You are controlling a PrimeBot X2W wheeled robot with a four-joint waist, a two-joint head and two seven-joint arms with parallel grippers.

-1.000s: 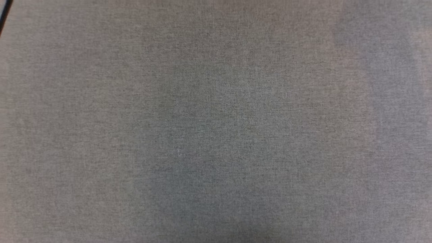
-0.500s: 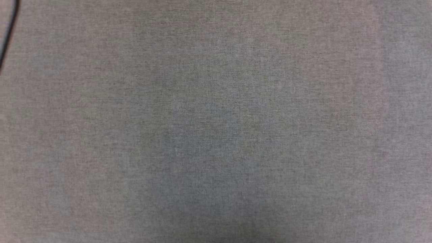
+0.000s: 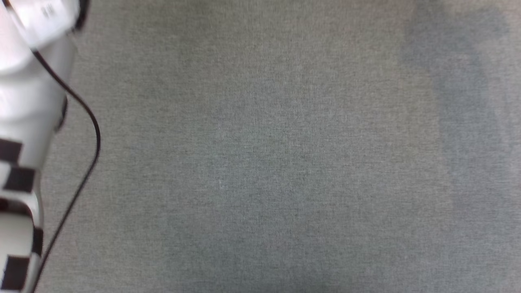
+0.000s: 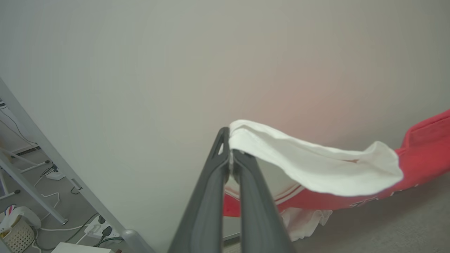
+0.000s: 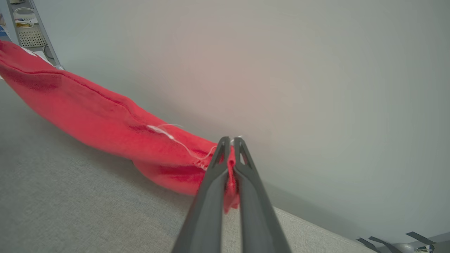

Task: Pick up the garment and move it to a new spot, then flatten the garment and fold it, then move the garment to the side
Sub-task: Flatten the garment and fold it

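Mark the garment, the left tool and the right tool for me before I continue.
garment (image 5: 98, 119): right wrist view, on its red body.
left tool (image 4: 230, 149): left wrist view, between the fingertips, shut on the garment's white sleeve.
right tool (image 5: 231, 142): right wrist view, between the fingertips, shut on red cloth.

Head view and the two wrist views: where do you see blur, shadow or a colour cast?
Head view: the pale forearm is motion-blurred; the grey cloth surface is evenly lit, with a faint darker band at the right. Left wrist view: the wall carries a pink cast near the garment. Right wrist view: the same pink cast; the right gripper blurs toward the bottom edge.
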